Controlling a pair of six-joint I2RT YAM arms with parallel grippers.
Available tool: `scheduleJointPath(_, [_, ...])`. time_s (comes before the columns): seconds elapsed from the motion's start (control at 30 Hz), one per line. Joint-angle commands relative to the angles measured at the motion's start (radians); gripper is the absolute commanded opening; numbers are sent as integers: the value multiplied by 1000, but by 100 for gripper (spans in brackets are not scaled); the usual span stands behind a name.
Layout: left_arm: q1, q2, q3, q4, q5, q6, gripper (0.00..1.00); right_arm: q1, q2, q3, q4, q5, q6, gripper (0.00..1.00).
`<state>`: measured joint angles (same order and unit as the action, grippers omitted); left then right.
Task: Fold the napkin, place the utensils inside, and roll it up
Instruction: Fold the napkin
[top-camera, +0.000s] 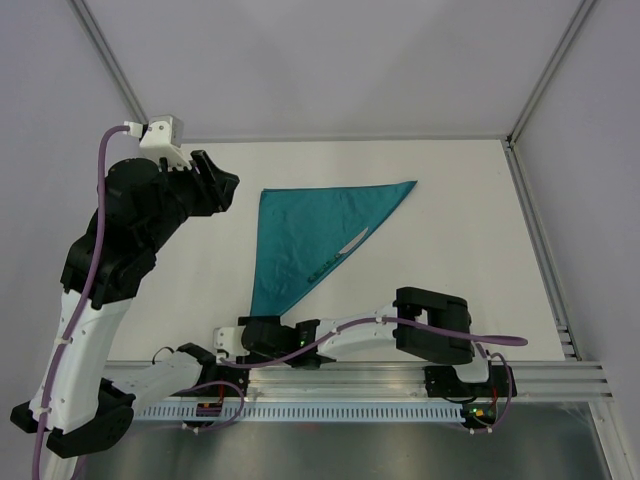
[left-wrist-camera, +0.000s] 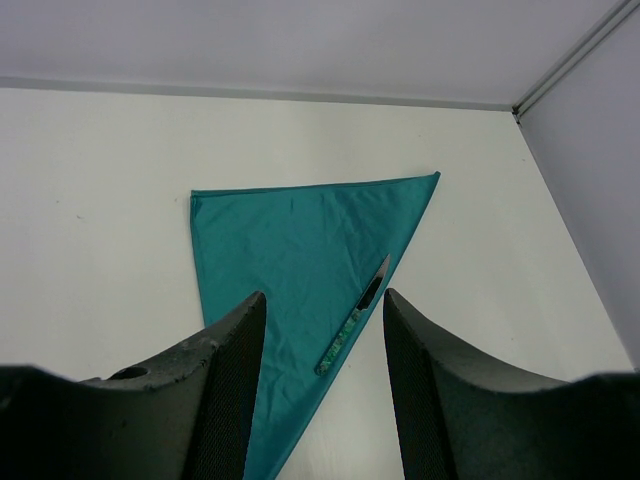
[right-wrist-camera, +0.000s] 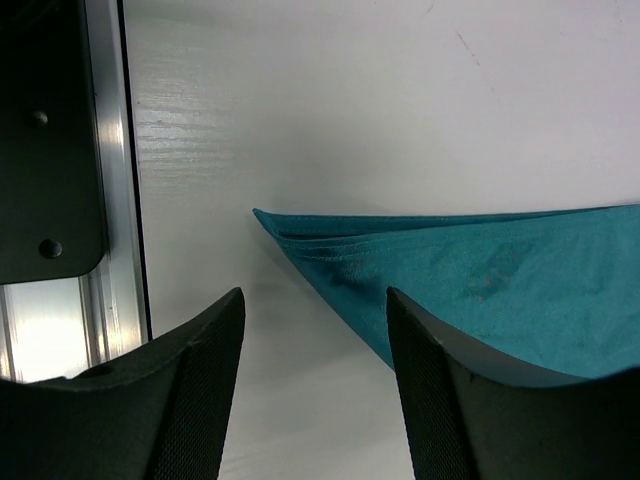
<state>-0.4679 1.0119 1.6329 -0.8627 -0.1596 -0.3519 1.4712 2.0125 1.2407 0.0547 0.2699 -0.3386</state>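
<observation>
The teal napkin (top-camera: 305, 235) lies flat on the white table, folded into a triangle. One utensil, a knife (top-camera: 342, 252) with a mottled green handle, lies on it along the diagonal fold; it also shows in the left wrist view (left-wrist-camera: 353, 318). My left gripper (top-camera: 218, 185) is open and empty, held high to the left of the napkin (left-wrist-camera: 290, 240), and its camera looks down on it between the fingers (left-wrist-camera: 230, 380). My right gripper (top-camera: 248, 335) is open and empty, low on the table just short of the napkin's near corner (right-wrist-camera: 300, 240).
The aluminium rail (right-wrist-camera: 110, 200) at the table's near edge runs right beside the right gripper. Grey walls and a frame post (top-camera: 515, 135) close the table at the back and sides. No other utensil is in view.
</observation>
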Motion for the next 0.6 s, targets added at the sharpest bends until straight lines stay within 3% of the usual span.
scheduleJointPath(0.0, [-2, -7, -1, -4, -8, 1, 55, 9, 23, 29, 68, 29, -16, 64])
scheduleJointPath(0.3, [-2, -16, -21, -2, -8, 13, 55, 8, 61, 34, 96, 52, -34, 54])
scheduleJointPath(0.57, [-2, -13, -30, -2, 0, 22, 55, 0, 65, 29, 103, 68, -43, 25])
